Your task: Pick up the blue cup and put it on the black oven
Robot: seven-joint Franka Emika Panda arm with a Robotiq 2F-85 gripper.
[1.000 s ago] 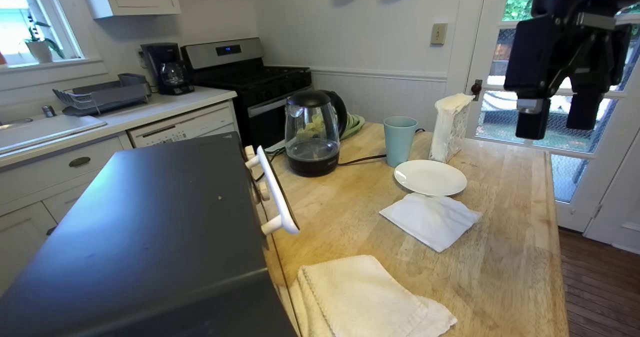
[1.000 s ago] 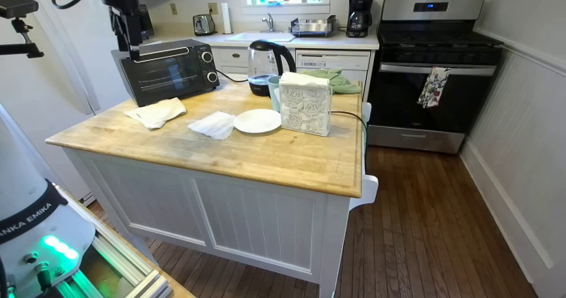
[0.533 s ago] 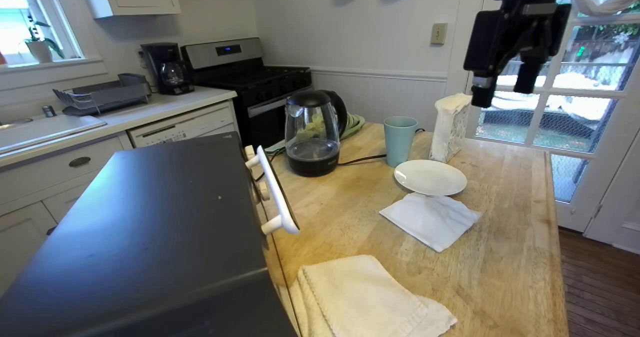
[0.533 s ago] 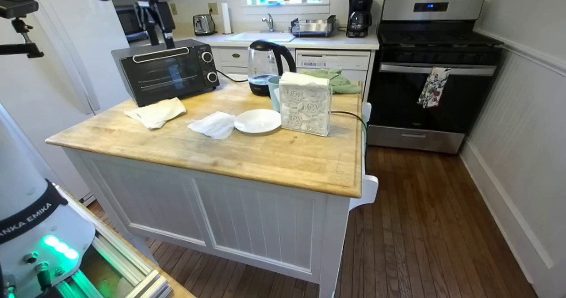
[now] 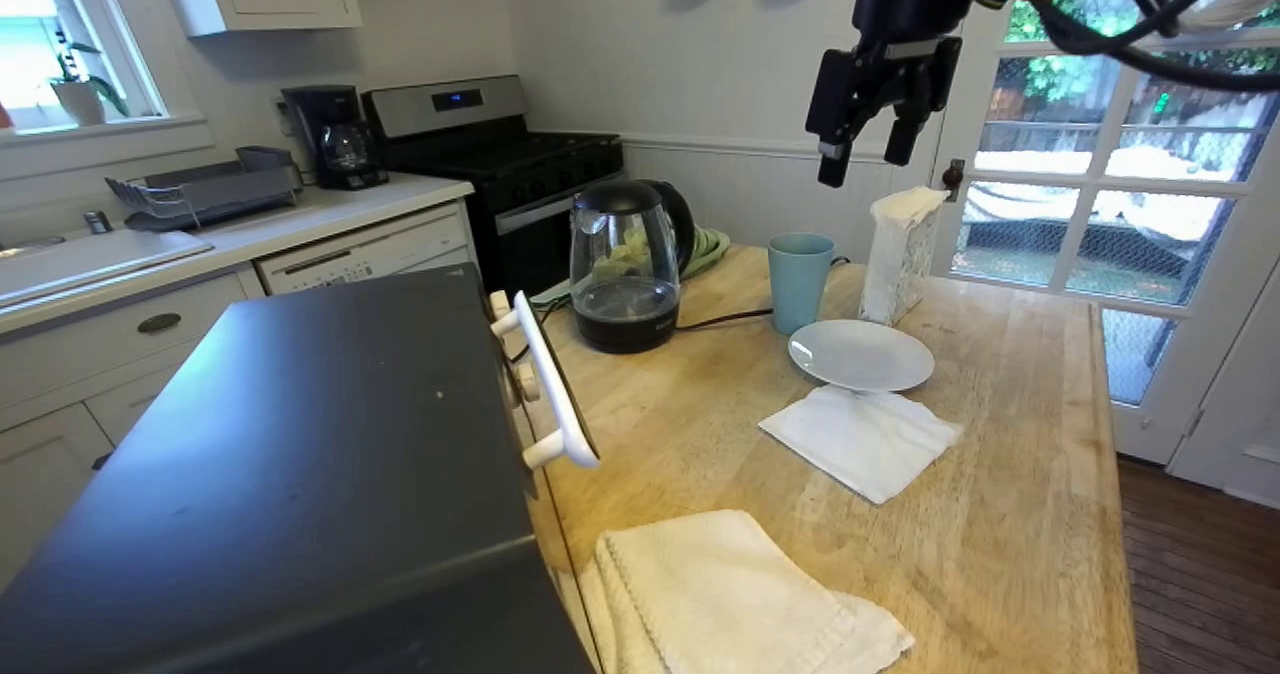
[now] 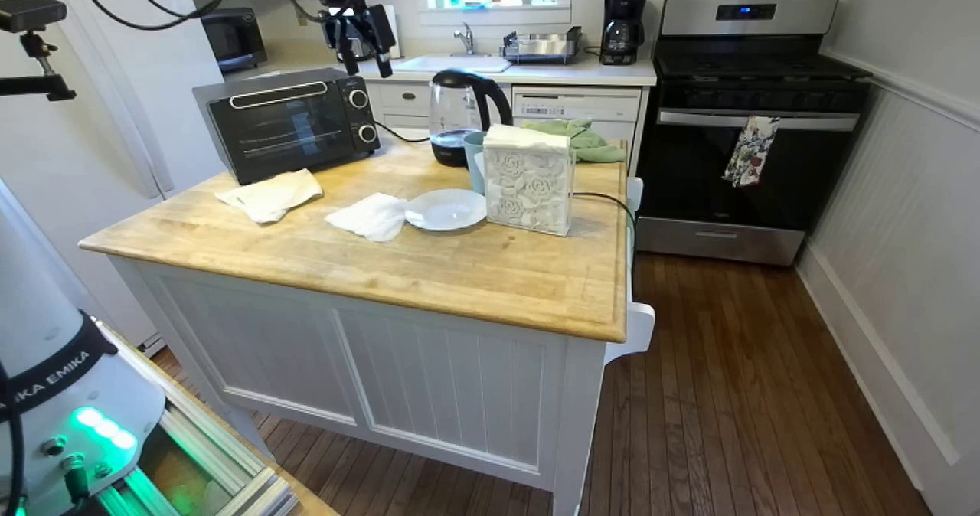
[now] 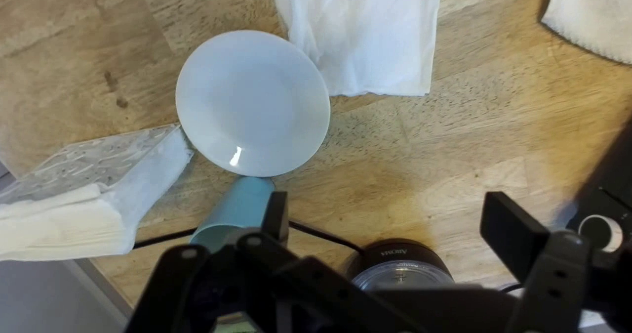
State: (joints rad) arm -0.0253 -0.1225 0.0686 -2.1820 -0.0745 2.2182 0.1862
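The blue cup [image 5: 798,286] stands upright on the wooden table, between the glass kettle and the napkin holder, close to the white plate. In an exterior view the cup [image 6: 472,165] is partly hidden behind the napkin holder. The wrist view shows the cup [image 7: 238,207] at lower left, partly covered by a finger. The black oven [image 5: 350,374] has a broad flat top; its front shows in an exterior view [image 6: 295,129]. My gripper [image 5: 866,161] is open and empty, high above the table. It also shows in an exterior view [image 6: 368,70] and the wrist view [image 7: 390,219].
The glass kettle [image 5: 625,289] stands beside the cup, with a cord running behind. The white napkin holder [image 6: 528,183] is on the cup's other side. The white plate [image 7: 253,103], a paper napkin [image 5: 865,441] and a cream cloth [image 5: 745,594] lie on the table.
My gripper has moved over the table toward the cup and kettle, leftward in an exterior view and rightward past the oven in an exterior view. It stays open. The cup has not moved.
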